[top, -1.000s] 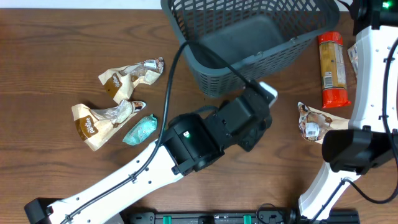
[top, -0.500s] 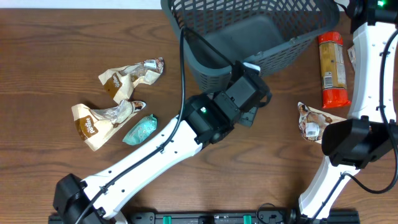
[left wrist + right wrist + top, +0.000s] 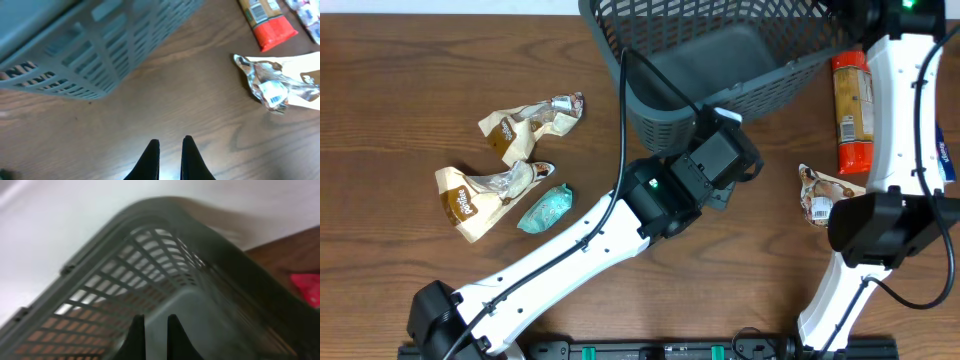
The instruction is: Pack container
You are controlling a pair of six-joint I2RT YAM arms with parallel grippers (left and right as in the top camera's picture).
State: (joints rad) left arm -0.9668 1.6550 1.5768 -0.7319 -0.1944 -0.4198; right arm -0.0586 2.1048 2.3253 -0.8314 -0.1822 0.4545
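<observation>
While the left claw (image 3: 170,151) hangs well above the table (image 3: 165,100), its two black fingers sit almost together. Only a sliver shows between the tips and nothing is pinched, so it is closed and empty.

Relative to the left claw:
- The grey-blue slotted basket (image 3: 100,50) is ahead and to its left. The near lattice wall is close to the tips but apart from them.
- From overhead, that arm's wrist overlaps the basket (image 3: 790,45) at its near wall.
- A crumpled silver-and-white snack packet (image 3: 272,90) lies flat on the wood ahead and to the right.
- An orange tube pack (image 3: 262,20) with a red end lies on its side farther ahead-right, past the snack packet and just outside the basket's right wall.
- Two brown-and-white packets (image 3: 532,125) (image 3: 485,195) lie well off to the left and behind.
- A small teal packet (image 3: 545,208) lies near the nearer brown-and-white one.

The right claw (image 3: 153,329) also has its fingers close together with nothing between them. It is above the basket's open top, near the far right corner. The solid floor is below and ahead of the tips, with lattice wall rising to the left and beyond. That view is blurred, so I can't tell finer detail.
</observation>
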